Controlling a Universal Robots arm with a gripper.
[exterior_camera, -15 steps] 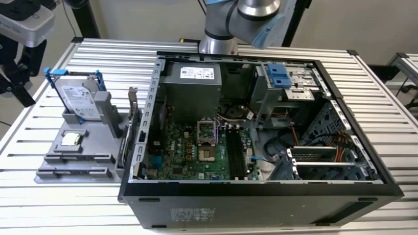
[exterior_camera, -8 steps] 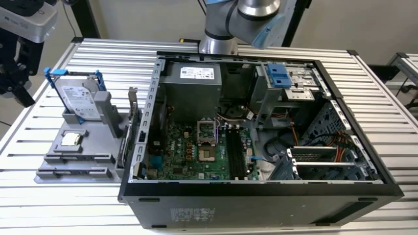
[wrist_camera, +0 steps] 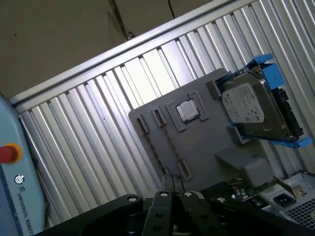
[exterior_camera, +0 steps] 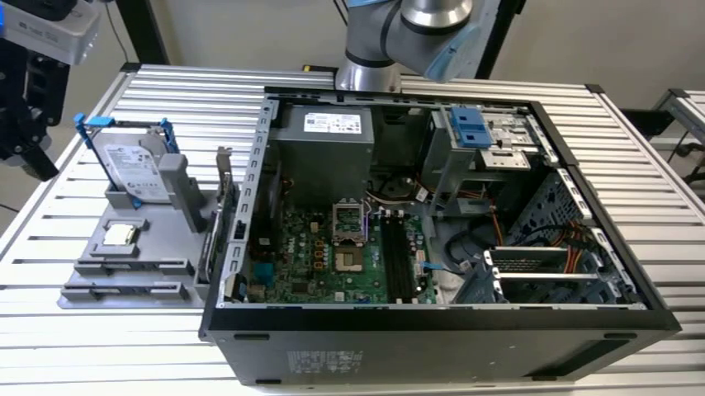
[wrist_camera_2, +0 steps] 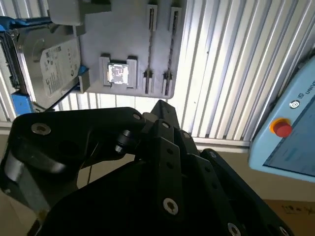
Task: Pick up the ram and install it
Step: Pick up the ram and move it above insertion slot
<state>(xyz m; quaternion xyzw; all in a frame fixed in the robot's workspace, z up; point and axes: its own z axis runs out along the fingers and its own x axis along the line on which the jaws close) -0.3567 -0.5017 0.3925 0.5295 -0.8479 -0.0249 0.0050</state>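
Observation:
My gripper [exterior_camera: 35, 161] hangs off the table's edge on the exterior view's left, well away from the open computer case [exterior_camera: 441, 322]. Both wrist views show its black fingers [wrist_camera: 172, 189] meeting at their tips [wrist_camera_2: 160, 105], shut, with nothing visible between them. Below them lies the grey parts holder [wrist_camera: 197, 147], whose two long narrow cradles [wrist_camera: 170, 142] [wrist_camera_2: 150, 49] each hold a thin ram stick. Inside the case the black memory slots [exterior_camera: 394, 252] run along the green motherboard [exterior_camera: 309, 256]. The ram is in view, standing in the holder's cradles.
On the grey holder [exterior_camera: 132, 247] stand a silver hard drive in a blue frame [exterior_camera: 130, 169] and a small square processor chip [exterior_camera: 119, 235]. A control pendant with a red button [wrist_camera_2: 281, 128] lies beside the slatted table. The arm's base [exterior_camera: 380, 49] stands behind the case.

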